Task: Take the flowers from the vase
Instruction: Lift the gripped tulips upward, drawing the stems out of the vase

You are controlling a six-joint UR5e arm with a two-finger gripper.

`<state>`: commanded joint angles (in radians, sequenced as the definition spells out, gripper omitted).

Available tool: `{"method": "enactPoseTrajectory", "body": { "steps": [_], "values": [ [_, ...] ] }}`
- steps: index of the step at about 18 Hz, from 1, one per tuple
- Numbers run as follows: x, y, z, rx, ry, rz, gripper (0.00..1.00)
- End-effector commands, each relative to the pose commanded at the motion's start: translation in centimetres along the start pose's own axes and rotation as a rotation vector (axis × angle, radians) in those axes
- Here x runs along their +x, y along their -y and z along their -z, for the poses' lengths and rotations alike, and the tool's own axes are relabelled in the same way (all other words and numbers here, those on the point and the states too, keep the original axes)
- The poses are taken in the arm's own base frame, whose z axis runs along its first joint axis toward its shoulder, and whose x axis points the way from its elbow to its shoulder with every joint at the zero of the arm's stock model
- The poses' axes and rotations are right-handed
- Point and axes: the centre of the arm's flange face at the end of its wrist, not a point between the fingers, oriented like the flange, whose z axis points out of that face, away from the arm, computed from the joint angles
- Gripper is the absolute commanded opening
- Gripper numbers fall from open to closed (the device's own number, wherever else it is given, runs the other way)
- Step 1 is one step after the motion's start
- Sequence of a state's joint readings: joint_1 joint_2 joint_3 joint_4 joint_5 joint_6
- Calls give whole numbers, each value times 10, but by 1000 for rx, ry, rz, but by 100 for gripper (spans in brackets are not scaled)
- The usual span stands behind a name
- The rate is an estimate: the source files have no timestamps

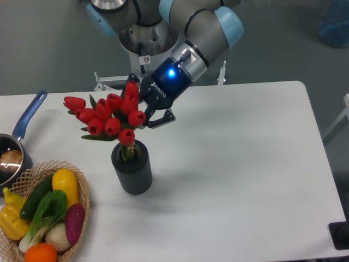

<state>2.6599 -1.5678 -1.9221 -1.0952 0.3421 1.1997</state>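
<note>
The flowers [106, 117], a bunch of red tulip buds with green leaves, stand with their stems in the vase [132, 168], a short dark grey ribbed cylinder left of the table's middle. The bunch leans up and to the left, wider than the vase. My gripper [144, 101] comes in from the upper right, with a blue light on its wrist. Its jaws stand apart, one finger [131, 83] above the rightmost buds and one [159, 118] below and to the right. The buds on the right side lie between them. Whether the fingers touch the buds does not show.
A wicker basket [82, 185] with colourful vegetables sits at the front left. A blue-handled metal saucepan [24, 121] is at the left edge. The robot's base [146, 41] stands behind the table. The white table [245, 164] stretches to the right.
</note>
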Motion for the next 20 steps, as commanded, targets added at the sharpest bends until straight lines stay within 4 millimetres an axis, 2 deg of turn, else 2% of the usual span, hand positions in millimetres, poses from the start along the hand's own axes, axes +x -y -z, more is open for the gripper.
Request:
{"method": "enactPoseTrajectory", "body": {
  "steps": [7, 17, 20],
  "values": [
    [7, 12, 9, 43, 3, 33, 40],
    [15, 44, 41, 110, 37, 135, 40],
    [16, 46, 45, 116, 43, 139, 40]
  ]
}}
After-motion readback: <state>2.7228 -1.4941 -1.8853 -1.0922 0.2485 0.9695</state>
